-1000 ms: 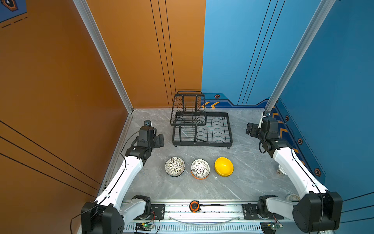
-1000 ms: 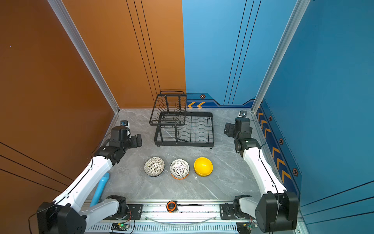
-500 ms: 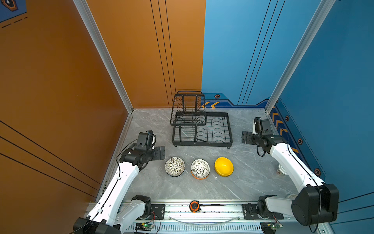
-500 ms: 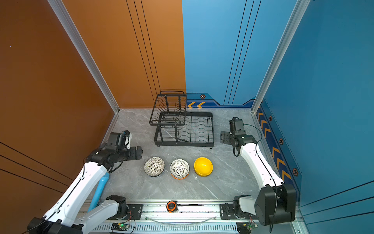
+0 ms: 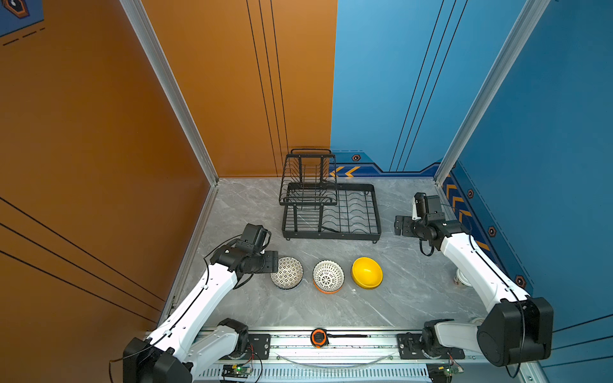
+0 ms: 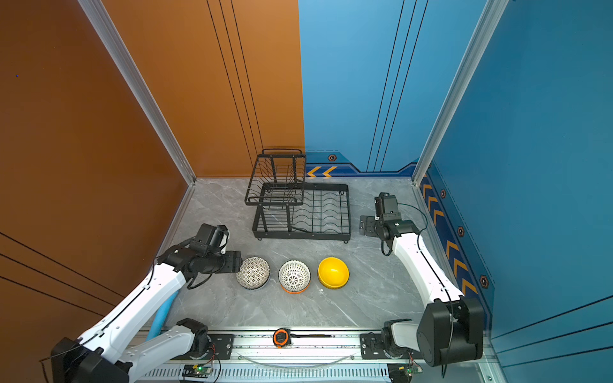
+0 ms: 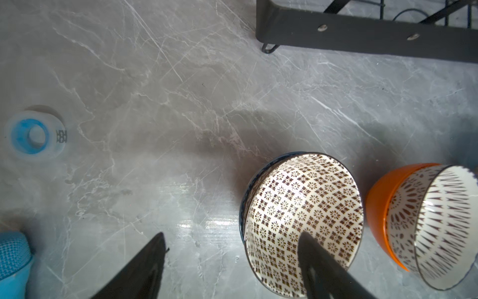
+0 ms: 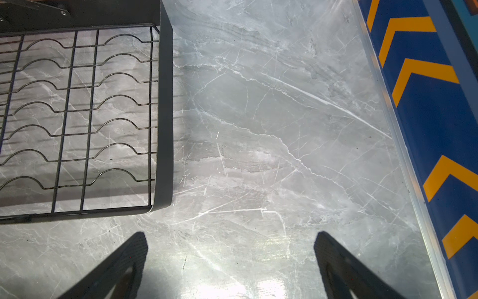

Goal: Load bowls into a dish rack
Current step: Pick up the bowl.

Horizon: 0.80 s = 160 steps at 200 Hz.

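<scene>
– Left wrist view: what's cut off?
– Part of the rim of the patterned bowl (image 7: 302, 202), mouth up; left gripper (image 7: 232, 233) spread, straddling its wall.
– And the rack?
– Dish rack (image 5: 331, 234) beyond that bowl, long axis crosswise; right gripper (image 8: 230, 235) spread beside it.

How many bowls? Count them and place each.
5, in a row before the dish rack: floral bowl nested in a dark-rimmed bowl, white patterned bowl nested in an orange bowl, yellow bowl; more may hide underneath.
</scene>
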Available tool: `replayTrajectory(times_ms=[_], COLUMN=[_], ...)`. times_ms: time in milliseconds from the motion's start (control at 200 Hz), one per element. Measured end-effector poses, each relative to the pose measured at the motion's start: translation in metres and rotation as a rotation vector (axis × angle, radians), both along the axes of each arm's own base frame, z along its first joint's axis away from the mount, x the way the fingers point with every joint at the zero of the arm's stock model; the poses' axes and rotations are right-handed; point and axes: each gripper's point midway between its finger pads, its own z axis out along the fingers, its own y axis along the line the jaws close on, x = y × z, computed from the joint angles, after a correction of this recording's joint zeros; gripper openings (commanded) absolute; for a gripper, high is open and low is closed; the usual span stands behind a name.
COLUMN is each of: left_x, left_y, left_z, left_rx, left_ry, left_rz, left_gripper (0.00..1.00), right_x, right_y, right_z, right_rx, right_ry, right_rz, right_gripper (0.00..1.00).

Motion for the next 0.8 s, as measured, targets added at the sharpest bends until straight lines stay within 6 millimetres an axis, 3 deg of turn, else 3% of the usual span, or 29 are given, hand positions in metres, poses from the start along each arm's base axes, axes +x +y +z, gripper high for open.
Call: replayTrajectory(times_ms=[355,801], left_x=[-0.006,-0.009], left_y=[-0.015,-0.020], left_z=[-0.024,-0.038], left_rx=[0.017,0.044], left_ry=[0.091,0.145], left_rz=[-0.027,-0.051], left_gripper=[0.34,0.26], right_x=[0.001,0.001], right_y=[0.000,0.000], right_z=[-0.003,-0.005], right_rx=[-0.001,-0.002], right_ry=[0.009,0.016], right_rz=[0.001,0.001], right_gripper=[1.00,1.00])
